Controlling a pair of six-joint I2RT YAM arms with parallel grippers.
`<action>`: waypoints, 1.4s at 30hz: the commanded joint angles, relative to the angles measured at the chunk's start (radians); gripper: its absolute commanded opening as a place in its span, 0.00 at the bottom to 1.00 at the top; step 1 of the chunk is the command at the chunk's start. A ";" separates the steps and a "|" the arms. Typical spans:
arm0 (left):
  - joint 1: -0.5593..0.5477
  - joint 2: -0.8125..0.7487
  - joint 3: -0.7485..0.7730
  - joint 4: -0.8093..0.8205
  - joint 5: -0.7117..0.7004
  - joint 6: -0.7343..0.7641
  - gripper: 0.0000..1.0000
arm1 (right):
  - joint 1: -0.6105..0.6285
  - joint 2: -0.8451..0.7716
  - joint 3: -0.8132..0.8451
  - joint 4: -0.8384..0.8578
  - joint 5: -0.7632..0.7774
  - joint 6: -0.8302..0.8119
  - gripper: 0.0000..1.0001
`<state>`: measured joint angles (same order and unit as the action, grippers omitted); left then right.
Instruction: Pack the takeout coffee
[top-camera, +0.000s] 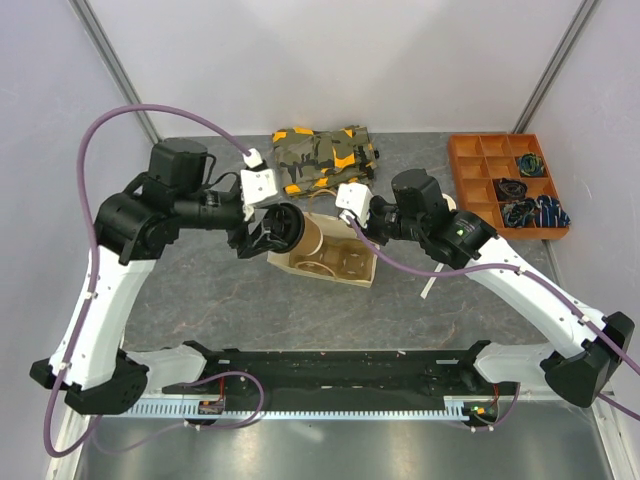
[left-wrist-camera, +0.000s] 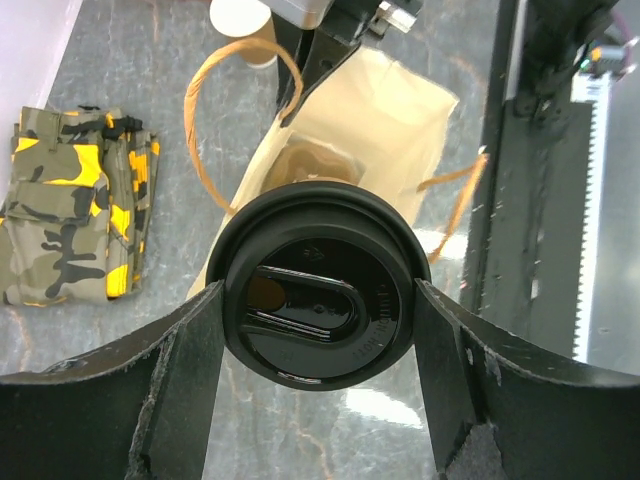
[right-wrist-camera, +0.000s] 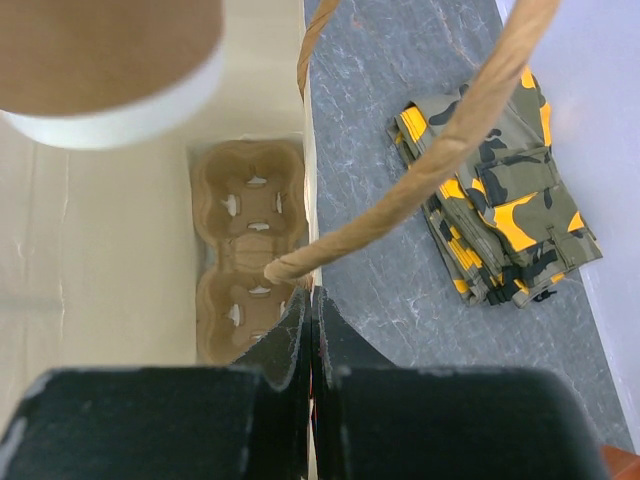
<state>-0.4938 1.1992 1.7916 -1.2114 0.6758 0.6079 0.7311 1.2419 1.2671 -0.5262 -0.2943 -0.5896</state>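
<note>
The takeout coffee (left-wrist-camera: 318, 285), a tan cup with a black lid, sits between my left gripper's (left-wrist-camera: 318, 345) fingers, which press on the lid's sides. In the top view the takeout coffee (top-camera: 308, 234) lies tilted on its side in my left gripper (top-camera: 272, 232), just over the open paper bag (top-camera: 286, 262). My right gripper (right-wrist-camera: 311, 300) is shut on the bag's rim beside a rope handle (right-wrist-camera: 430, 170). My right gripper (top-camera: 353, 224) stands at the bag's far right edge. A two-hole pulp carrier (right-wrist-camera: 250, 250) lies at the bag's bottom. A tan cup base with a white rim (right-wrist-camera: 110, 70) hangs over the bag's mouth.
A folded camouflage cloth (top-camera: 325, 155) lies behind the bag. An orange compartment tray (top-camera: 505, 180) with dark small items stands at the back right. A pale round cup top (left-wrist-camera: 240, 20) shows beyond the bag, near the right arm. The black rail (top-camera: 330, 370) runs along the near edge.
</note>
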 joint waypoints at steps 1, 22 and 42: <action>-0.031 0.019 -0.035 0.108 -0.102 0.072 0.43 | 0.002 -0.009 0.044 0.028 -0.025 0.040 0.00; -0.091 -0.027 -0.305 0.290 -0.145 0.279 0.36 | 0.002 0.042 0.104 0.012 -0.072 0.151 0.00; -0.097 0.069 -0.253 0.112 -0.215 0.432 0.34 | 0.004 0.047 0.110 -0.029 -0.128 0.142 0.00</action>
<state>-0.5861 1.2507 1.4918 -1.0607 0.4900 0.9642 0.7311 1.2957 1.3323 -0.5636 -0.3763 -0.4522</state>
